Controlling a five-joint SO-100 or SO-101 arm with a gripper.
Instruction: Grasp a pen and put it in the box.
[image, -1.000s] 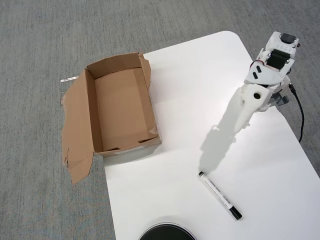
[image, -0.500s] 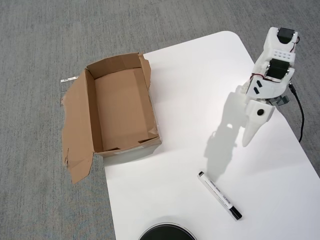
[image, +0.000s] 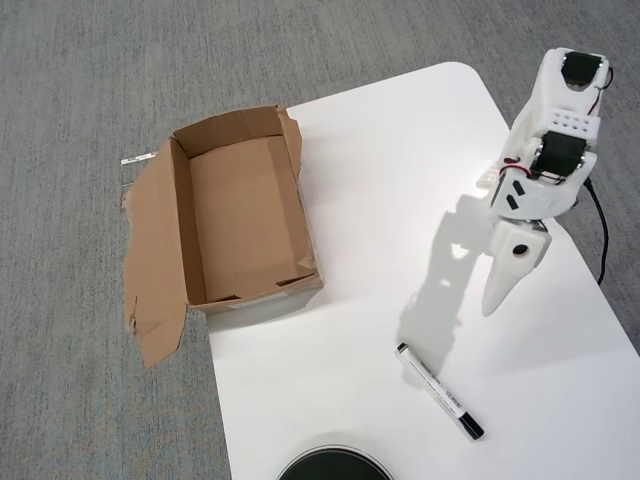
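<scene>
1. Pen (image: 439, 391): lies flat on the white table (image: 380, 180), near the table's bottom edge as the overhead view shows it. It runs diagonally, the small black end up-left and the black cap down-right. Position unchanged from the earlier frames.
2. Box (image: 240, 215): sits open at the table's left edge, overhanging the grey carpet (image: 70, 100), with a torn flap spread out on its left side. The interior shows only bare cardboard. Position unchanged.
3. Gripper (image: 492, 305): points down toward the table, above and to the right of the pen, apart from it. Across the earlier frames the tip has travelled from nearer the table's right edge toward the bottom edge, closing on the pen. Its shadow now falls across the pen's small black end.
4. Finger state: from above, the fingers read as one tapered white point; whether they are parted or closed cannot be told. Nothing is held.
5. A dark round object (image: 333, 465) is partly visible at the table's bottom edge, left of the pen.
</scene>
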